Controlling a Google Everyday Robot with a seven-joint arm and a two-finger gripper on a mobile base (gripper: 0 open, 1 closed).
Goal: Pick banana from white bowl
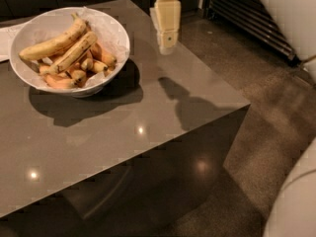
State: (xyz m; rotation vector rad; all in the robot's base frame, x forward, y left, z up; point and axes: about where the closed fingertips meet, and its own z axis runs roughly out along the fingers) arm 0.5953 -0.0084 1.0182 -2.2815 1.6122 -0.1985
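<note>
A wide white bowl [112,31] sits at the back left of the dark table. Two long pale-yellow bananas lie across its top: one [52,44] toward the left rim, the other [74,52] beside it, nearer the middle. Several short orange-yellow bananas [94,60] lie under them. My gripper [166,42] hangs down from the top of the view, above the table to the right of the bowl and apart from it. It holds nothing.
The dark glossy table [148,107] ends at a corner on the right. A white sheet [6,36] lies at the far left. A dark slatted grille [247,19] stands at the back right. Pale robot body parts [291,14] fill the right edge.
</note>
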